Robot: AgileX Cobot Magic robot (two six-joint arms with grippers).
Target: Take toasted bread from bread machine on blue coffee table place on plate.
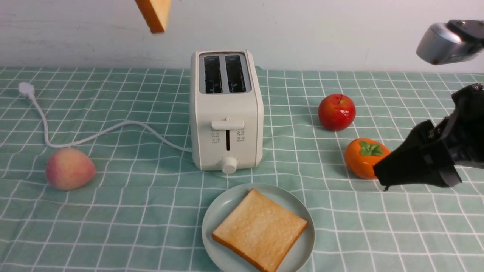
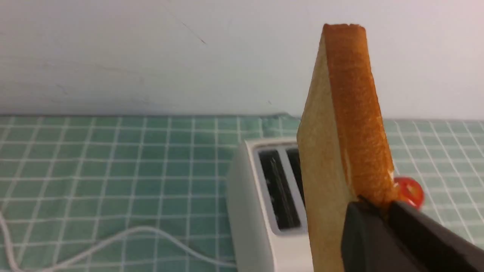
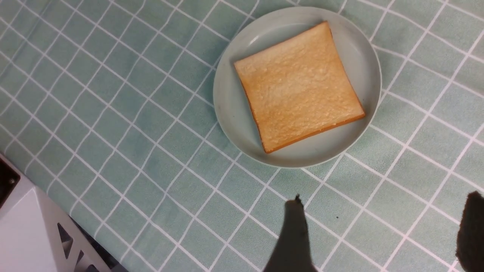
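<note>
As seen from the left wrist, clamped shut on a slice of toast [image 2: 348,113]: left end effector [image 2: 378,207], black fingers [image 2: 363,241] pressing the two pale faces at one crust corner. Held on edge and upright, orange-brown crust toward the camera, partly covering the toaster [image 2: 249,211] in that view. Only one corner visible at the upper left of the front view, cut by the top edge, high above the green checked surface [image 1: 113,226] and up and left of the toaster. Cream-white and upright at centre frame, with two dark slots on top, lever at the top of its track and round knob low on the front. White cord [image 1: 113,130] trailing left from its base to a plug [image 1: 26,90] near the left edge. Directly below the toaster in the frame, close but not touching: pale blue-green plate [image 1: 223,211], carrying a second slice [image 1: 260,228] lying flat and turned diamond-wise. Right end effector [image 3: 383,197] spread wide with nothing between its fingers, over bare surface just beside the plate in the right wrist view. At the right of the front view, overlapping the edge of an orange persimmon [image 1: 361,158]. Red apple [image 1: 336,112] just above that fruit in the frame, apart from it. Peach [image 1: 69,168] alone at the left, below the cord's loop, not touching it.
</note>
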